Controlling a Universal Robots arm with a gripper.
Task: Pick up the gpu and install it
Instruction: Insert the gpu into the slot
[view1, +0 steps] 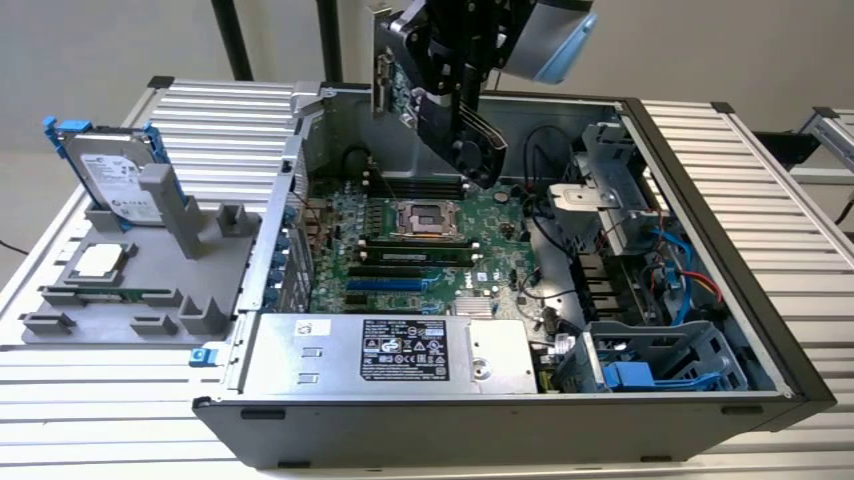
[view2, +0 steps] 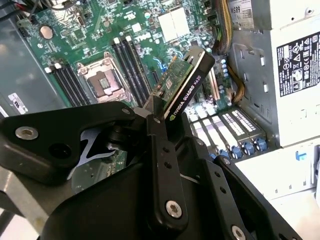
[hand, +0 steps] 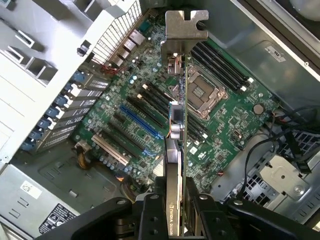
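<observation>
While the jaws pinch the gpu (hand: 176, 122) across its flat faces, around the middle of its length, the gripper (hand: 175, 212) holds it on edge in the air above the motherboard (hand: 227, 125) inside the open case (view1: 707, 200). The card looks stiff and fairly light but fragile, so it is best held by the shroud and board faces, clear of the edge connector and small parts.

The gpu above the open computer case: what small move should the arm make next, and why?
Probably carry the gpu sideways over the long blue slot before lowering. The pincer grips it edge-on, clear above the motherboard; in the first wrist view its edge runs beside the processor socket, not along the blue slot.
</observation>
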